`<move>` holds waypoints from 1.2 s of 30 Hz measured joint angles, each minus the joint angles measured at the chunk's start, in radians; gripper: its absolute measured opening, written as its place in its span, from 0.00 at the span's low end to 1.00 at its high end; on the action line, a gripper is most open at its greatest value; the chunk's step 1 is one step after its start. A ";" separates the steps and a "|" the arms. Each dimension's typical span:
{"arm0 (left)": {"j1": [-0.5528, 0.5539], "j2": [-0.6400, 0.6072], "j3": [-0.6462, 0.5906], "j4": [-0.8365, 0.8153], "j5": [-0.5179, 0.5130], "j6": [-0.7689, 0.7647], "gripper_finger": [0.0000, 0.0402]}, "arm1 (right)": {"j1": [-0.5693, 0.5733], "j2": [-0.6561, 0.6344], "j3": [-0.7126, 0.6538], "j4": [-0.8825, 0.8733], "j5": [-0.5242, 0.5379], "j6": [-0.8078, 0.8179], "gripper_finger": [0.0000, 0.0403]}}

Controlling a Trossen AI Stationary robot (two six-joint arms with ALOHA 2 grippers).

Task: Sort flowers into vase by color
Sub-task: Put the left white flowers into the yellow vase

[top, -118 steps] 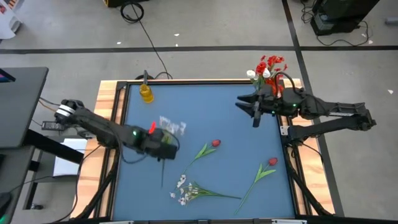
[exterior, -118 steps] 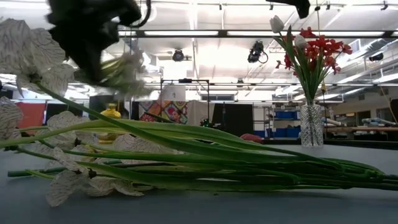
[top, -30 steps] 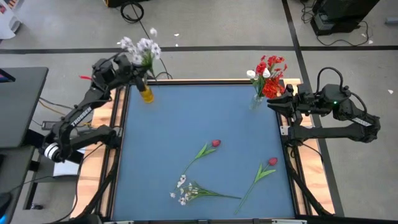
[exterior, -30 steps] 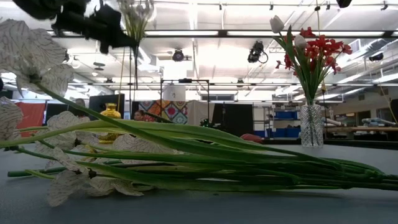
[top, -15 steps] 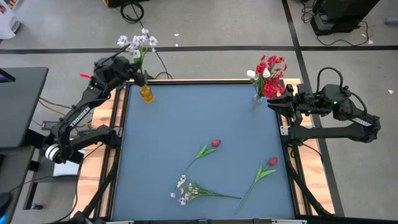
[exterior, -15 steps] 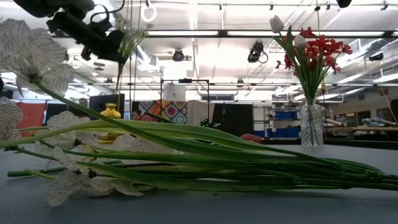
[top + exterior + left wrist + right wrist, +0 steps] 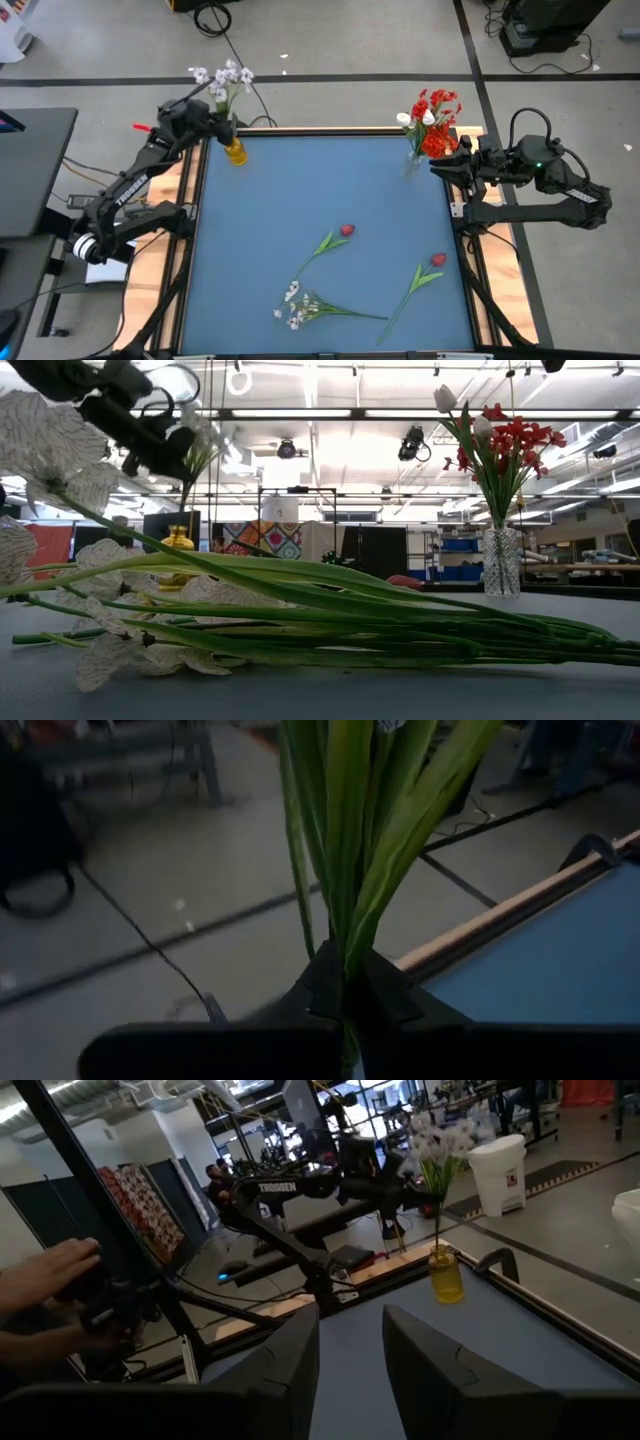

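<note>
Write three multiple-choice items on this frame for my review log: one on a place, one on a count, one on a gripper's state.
1. Where is the yellow vase?
A. the table's far left corner
B. the table's centre
C. beside the clear vase

2. How many red flowers lie flat on the table?
A. none
B. two
C. four

3. What is the left gripper doing?
A. hanging open
B. shut on the white spray
C. resting on the table

Answers:
1 A, the high view shows it there.
2 B, one near the middle, one to its right.
3 B, the left wrist view shows green stalks clamped between its fingers.
</note>
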 joint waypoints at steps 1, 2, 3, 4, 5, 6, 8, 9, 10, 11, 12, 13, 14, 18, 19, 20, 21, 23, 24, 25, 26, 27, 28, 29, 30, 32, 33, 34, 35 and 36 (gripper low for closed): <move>0.000 0.000 -0.020 0.008 0.000 -0.028 0.04 | 0.000 0.000 0.000 0.000 0.000 0.000 0.30; 0.000 0.000 -0.039 0.020 -0.001 -0.055 0.05 | 0.000 0.000 0.000 0.000 0.000 0.000 0.30; 0.000 0.000 -0.056 0.026 -0.001 -0.078 0.07 | 0.000 0.000 0.000 0.000 0.000 0.000 0.30; 0.000 0.000 -0.072 0.028 -0.001 -0.097 0.09 | 0.000 0.000 0.000 0.000 0.000 0.000 0.30; 0.000 0.000 -0.086 0.029 -0.001 -0.114 0.12 | 0.000 0.000 0.000 0.000 0.000 0.000 0.30; 0.000 0.000 -0.097 0.034 -0.008 -0.128 0.15 | 0.000 0.000 0.000 0.000 0.000 0.000 0.30; 0.000 0.000 -0.110 0.056 -0.016 -0.126 0.22 | 0.000 0.000 0.000 0.000 0.000 0.000 0.30; 0.000 0.000 -0.111 0.073 -0.018 -0.118 0.26 | 0.000 0.000 0.000 0.000 0.000 0.000 0.30; 0.000 0.000 -0.111 0.084 -0.022 -0.109 0.30 | 0.000 0.000 0.000 0.000 0.000 0.000 0.30; 0.000 0.000 -0.111 0.089 -0.022 -0.108 0.33 | 0.000 0.000 0.000 0.000 0.000 0.000 0.30; 0.000 0.000 -0.112 0.092 -0.023 -0.108 0.36 | 0.000 0.000 0.000 0.000 0.000 0.000 0.30; 0.000 -0.001 -0.112 0.095 -0.023 -0.108 0.39 | 0.000 0.000 0.000 0.000 0.000 0.000 0.30; 0.000 -0.004 -0.112 0.095 -0.023 -0.107 0.42 | 0.000 0.000 0.000 0.000 0.000 0.000 0.30; 0.000 -0.041 -0.108 0.068 -0.015 -0.107 0.50 | 0.000 0.000 0.000 0.000 0.000 0.000 0.30; 0.000 -0.053 -0.099 0.045 -0.010 -0.106 0.52 | 0.000 0.000 0.000 0.000 0.000 0.000 0.30; 0.000 -0.064 -0.088 0.028 0.000 -0.105 0.53 | 0.000 0.000 0.000 0.000 0.000 0.000 0.30; 0.000 -0.075 -0.079 0.008 0.010 -0.102 0.54 | 0.000 0.000 0.000 0.000 0.000 0.000 0.30; 0.000 -0.095 -0.069 -0.044 0.030 -0.086 0.55 | 0.000 0.000 0.000 0.000 0.000 0.000 0.30; 0.000 -0.102 -0.066 -0.071 0.039 -0.082 0.55 | 0.000 0.000 0.000 0.000 0.000 0.000 0.30; 0.000 -0.113 -0.064 -0.097 0.045 -0.082 0.55 | 0.000 0.000 0.000 0.000 0.000 0.000 0.30; 0.000 -0.124 -0.061 -0.116 0.058 -0.081 0.55 | 0.000 0.000 0.000 0.000 0.000 0.000 0.30; 0.000 -0.134 -0.054 -0.135 0.069 -0.080 0.55 | 0.000 0.000 0.000 0.000 0.000 0.000 0.30; 0.000 -0.144 -0.045 -0.155 0.081 -0.080 0.55 | 0.000 0.000 0.000 0.000 0.000 0.000 0.30; 0.000 -0.153 -0.032 -0.187 0.089 -0.080 0.55 | 0.000 0.000 0.000 0.000 0.000 0.000 0.30; -0.001 -0.161 -0.013 -0.229 0.094 -0.080 0.55 | 0.000 0.000 0.000 0.000 0.000 0.000 0.30; -0.003 -0.173 0.045 -0.336 0.098 -0.066 0.55 | 0.000 0.000 0.000 0.000 0.000 0.000 0.30; -0.005 -0.178 0.081 -0.400 0.103 -0.039 0.55 | 0.000 0.000 0.000 0.000 0.000 0.000 0.30; -0.008 -0.180 0.112 -0.462 0.107 -0.009 0.55 | 0.000 0.000 0.000 0.000 0.000 0.000 0.30; -0.013 -0.179 0.141 -0.528 0.114 0.018 0.55 | 0.000 0.000 0.000 0.000 0.000 0.000 0.30; -0.018 -0.179 0.165 -0.593 0.124 0.038 0.55 | 0.000 0.000 0.000 0.000 0.000 0.000 0.30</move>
